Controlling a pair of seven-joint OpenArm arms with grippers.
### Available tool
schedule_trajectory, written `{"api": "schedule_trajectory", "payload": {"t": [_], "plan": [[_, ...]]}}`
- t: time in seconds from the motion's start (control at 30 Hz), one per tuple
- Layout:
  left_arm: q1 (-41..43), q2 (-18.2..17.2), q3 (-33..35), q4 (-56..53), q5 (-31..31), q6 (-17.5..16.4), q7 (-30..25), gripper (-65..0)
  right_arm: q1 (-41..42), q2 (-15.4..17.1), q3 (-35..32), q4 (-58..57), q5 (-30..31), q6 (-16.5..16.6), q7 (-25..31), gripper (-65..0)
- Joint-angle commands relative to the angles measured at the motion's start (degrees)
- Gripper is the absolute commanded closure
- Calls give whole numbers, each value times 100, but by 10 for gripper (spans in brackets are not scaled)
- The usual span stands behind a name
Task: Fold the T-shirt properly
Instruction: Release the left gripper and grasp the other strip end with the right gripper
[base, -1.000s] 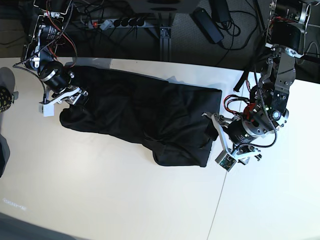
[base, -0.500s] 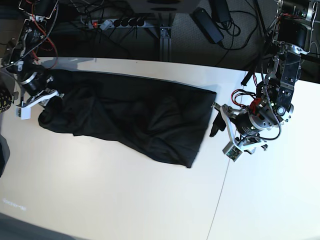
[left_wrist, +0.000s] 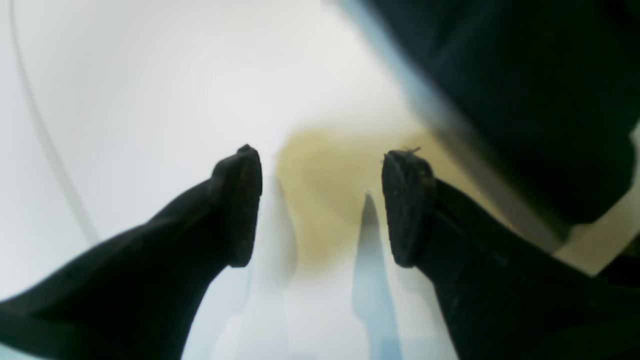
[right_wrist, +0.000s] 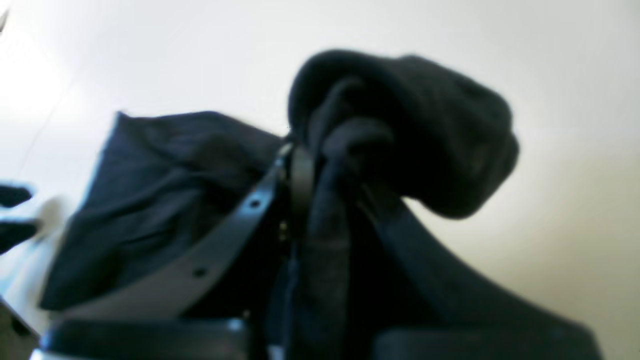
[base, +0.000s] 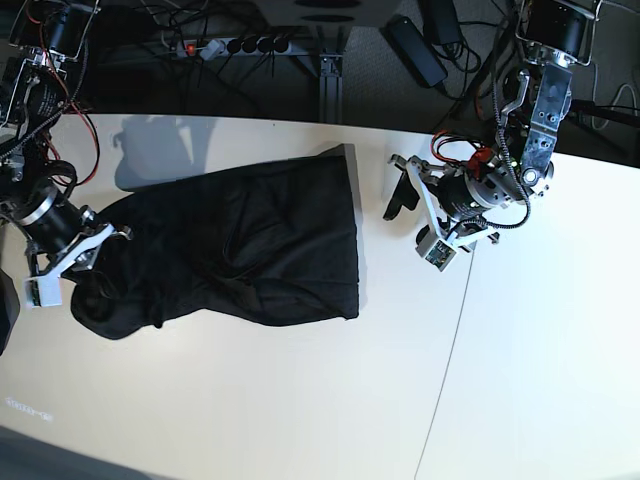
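The black T-shirt (base: 240, 245) lies crumpled across the left half of the pale table (base: 250, 400). My right gripper (base: 112, 240) is at the shirt's left end and shut on a bunch of its fabric. The right wrist view shows that dark cloth (right_wrist: 400, 135) bulging out beyond the gripper (right_wrist: 320, 165). My left gripper (base: 398, 188) hovers just right of the shirt's right edge, open and holding nothing. In the left wrist view its black fingertips (left_wrist: 240, 200) stand wide apart over bare table, and the T-shirt (left_wrist: 525, 100) fills the upper right. No print shows.
Behind the table's back edge are a power strip (base: 235, 45), cables and a black adapter (base: 415, 45). A thin seam (base: 450, 330) runs across the table's right part. A dark object (base: 5, 315) sits at the left border.
My right gripper closed on the shirt's left end and dragged it left and toward the front. The whole shirt slid left. My left gripper stayed open and moved back and slightly left.
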Motion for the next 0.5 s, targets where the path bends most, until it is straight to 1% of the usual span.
{"api": "schedule_trajectory", "payload": {"t": [0.0, 0.07, 0.3, 0.4, 0.47], "plan": [[-42, 20, -31, 81, -118, 63, -79, -410, 81, 90, -155, 214, 55, 127, 151, 0], [-15, 109, -20, 79, -212, 61, -66, -410, 160, 57, -603, 396, -111, 125, 153, 0], [295, 341, -15, 79, -354, 55, -46, -410, 702, -319, -2223, 479, -730, 114, 155, 0], [385, 372, -15, 79, -363, 52, -48, -410, 988, -422, -3023, 476, -1397, 111, 155, 0], [400, 367, -15, 79, -372, 52, -17, -410, 1128, -485, -3504, 472, -2041, 111, 57, 0]]}}
